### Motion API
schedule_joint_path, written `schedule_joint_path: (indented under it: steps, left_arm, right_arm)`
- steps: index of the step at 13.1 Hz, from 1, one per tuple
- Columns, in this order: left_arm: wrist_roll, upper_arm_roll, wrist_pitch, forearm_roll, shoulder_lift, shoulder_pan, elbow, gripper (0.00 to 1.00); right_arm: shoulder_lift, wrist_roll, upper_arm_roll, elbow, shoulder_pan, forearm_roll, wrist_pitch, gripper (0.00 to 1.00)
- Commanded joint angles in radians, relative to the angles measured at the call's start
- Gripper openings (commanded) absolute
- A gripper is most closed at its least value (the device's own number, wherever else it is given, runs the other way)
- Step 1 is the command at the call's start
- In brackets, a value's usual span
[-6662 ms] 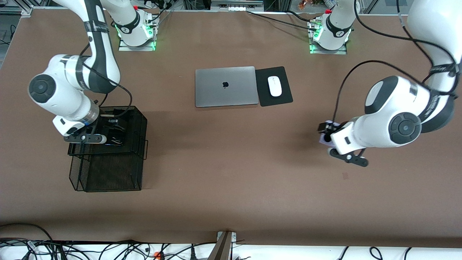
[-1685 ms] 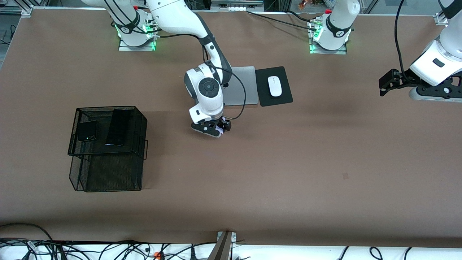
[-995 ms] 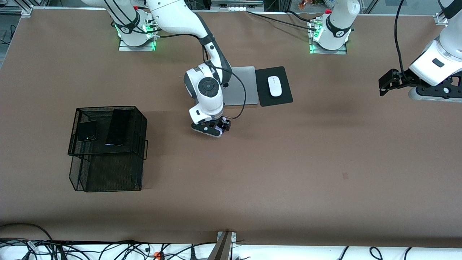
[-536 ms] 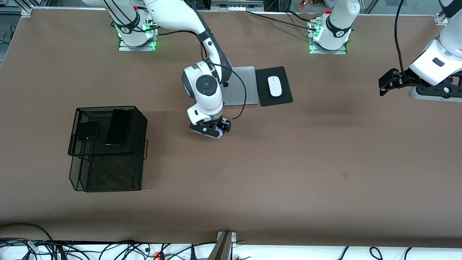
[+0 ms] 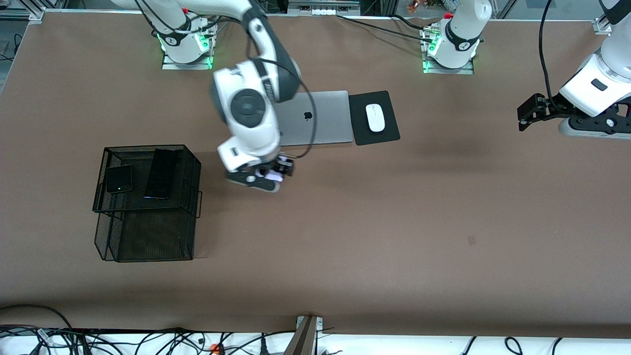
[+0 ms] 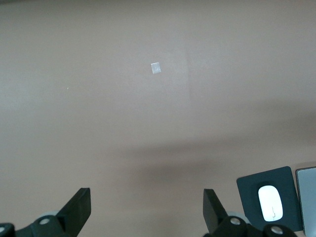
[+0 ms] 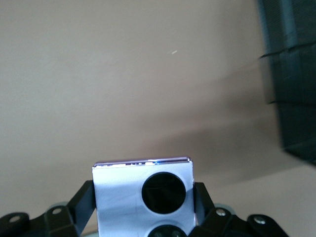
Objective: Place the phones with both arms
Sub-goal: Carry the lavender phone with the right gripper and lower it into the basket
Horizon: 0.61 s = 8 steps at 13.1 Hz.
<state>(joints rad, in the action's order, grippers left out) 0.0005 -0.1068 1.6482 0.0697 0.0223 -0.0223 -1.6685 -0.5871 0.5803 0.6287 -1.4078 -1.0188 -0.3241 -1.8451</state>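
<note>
- Right end effector (image 5: 274, 176) is gripping the lavender phone (image 7: 143, 197) over bare counter (image 5: 374, 231) — between mesh basket (image 5: 148, 231) and laptop (image 5: 320, 118).
- Left end effector (image 6: 147, 213) is waiting — jaws wide over open counter.

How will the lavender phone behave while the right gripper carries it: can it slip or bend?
The lavender phone looks like a rigid slab, so it probably will not bend. Its glossy face suggests it might slide between the right gripper's fingers, which clamp only its side edges.

Brown table (image 5: 394, 222) under even light, cables (image 5: 148, 340) along its near edge
</note>
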Motion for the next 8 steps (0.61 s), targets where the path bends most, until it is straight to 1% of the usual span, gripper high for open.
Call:
schedule_joint_path:
  steps: [1, 3, 6, 8]
  left_arm:
    - [0.018, -0.001, -0.018, 0.007, -0.002, -0.002, 0.019, 1.0]
    - [0.018, -0.001, -0.018, 0.007, -0.002, -0.002, 0.019, 1.0]
    - [0.018, -0.001, -0.018, 0.007, -0.002, -0.002, 0.019, 1.0]
    - [0.018, -0.001, -0.018, 0.005, -0.002, -0.002, 0.019, 1.0]
  right_arm:
    - [0.07, -0.266, -0.004, 0.0, 0.148, -0.01, 0.09, 0.05]
    - [0.072, -0.475, 0.002, 0.042, 0.262, -0.006, 0.096, 0.05]
    - [0.011, -0.673, -0.001, 0.125, 0.402, -0.009, 0.072, 0.06]
    - [-0.046, -0.773, -0.009, 0.17, 0.482, -0.013, 0.018, 0.05]
